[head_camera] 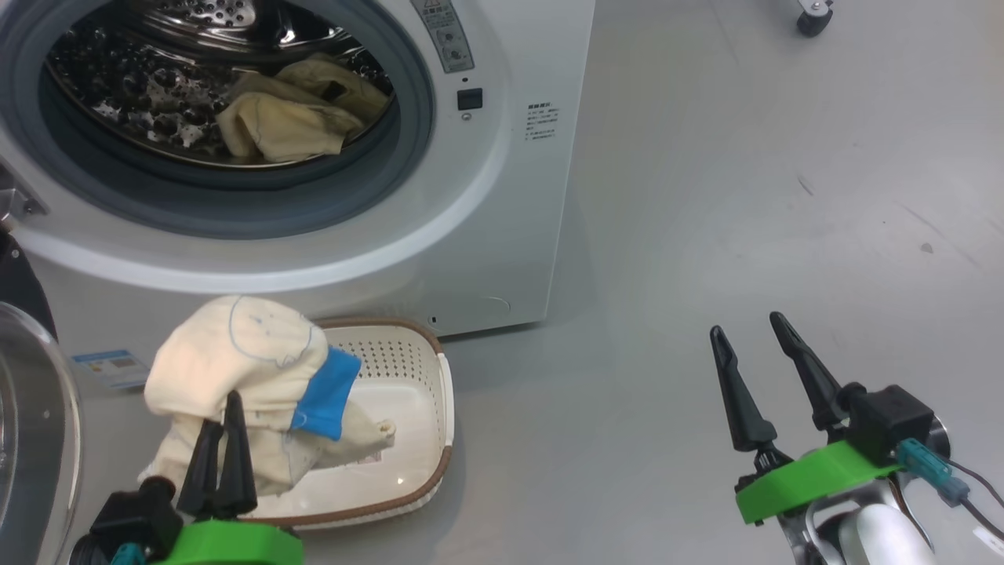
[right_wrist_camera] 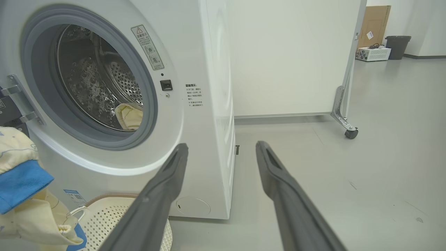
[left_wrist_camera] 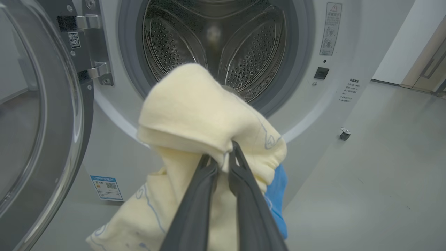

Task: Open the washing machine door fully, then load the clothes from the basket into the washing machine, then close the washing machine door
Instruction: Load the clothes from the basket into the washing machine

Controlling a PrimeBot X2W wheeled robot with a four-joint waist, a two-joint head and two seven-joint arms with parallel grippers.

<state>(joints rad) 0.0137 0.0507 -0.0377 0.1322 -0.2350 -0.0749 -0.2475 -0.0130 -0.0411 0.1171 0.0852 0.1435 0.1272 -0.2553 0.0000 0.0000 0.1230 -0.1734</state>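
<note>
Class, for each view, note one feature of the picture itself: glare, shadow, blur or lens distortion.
Head view: glints speckle the drum, and a soft shadow falls on the floor beside the washer. Left wrist view: the door bows along the frame's edge; the left tool looks slightly soft. Right wrist view: the washer's side edge bows, and the right tool looms large.

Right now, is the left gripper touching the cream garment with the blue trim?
Touching. The left wrist view shows the left gripper pinching a fold of the cream garment between its two fingers.
</note>
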